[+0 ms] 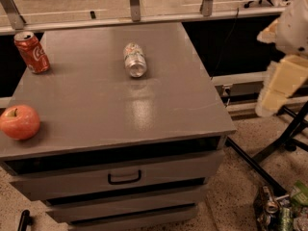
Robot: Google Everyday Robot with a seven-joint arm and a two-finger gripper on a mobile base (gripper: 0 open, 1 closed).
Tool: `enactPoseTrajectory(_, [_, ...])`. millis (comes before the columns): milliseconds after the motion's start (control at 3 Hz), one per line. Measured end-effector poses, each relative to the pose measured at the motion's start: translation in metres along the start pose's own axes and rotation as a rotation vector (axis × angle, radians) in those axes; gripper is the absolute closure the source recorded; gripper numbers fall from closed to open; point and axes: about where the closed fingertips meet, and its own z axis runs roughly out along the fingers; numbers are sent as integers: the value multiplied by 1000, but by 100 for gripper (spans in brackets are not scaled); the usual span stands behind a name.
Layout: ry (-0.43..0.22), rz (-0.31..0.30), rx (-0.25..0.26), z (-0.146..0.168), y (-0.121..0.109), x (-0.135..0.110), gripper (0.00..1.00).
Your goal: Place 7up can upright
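So the gripper (278, 83) is hanging off to the right of the grey cabinet (144, 114), past its right edge and out over the floor rather than over the top. It's released, not clenched. It clearly hasn't got the 7up can (135, 59) though, since that's lying on its side toward the back middle of the cabinet top, shiny end facing the cabinet's front. So I'd say the job hasn't really started: the arm has to swing in over the cabinet, grab the can across its body and tip it up. Lying like that it could roll if nudged. The red cola can (32, 52) stands upright at the cabinet's back left corner and the apple (19, 121) sits at its front left edge. Both are well apart from the 7up, so there's room to stand it.
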Motion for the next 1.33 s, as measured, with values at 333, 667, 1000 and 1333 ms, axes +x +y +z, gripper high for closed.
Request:
enactPoseTrajectory(333, [-78, 35, -25, 48, -84, -33, 0])
enactPoseTrajectory(667, [-149, 102, -46, 93, -140, -67, 0])
enactPoseTrajectory(1000, [-240, 194, -35, 133, -191, -116, 0])
enactPoseTrajectory(1333, [-342, 344, 42, 138, -232, -151, 0])
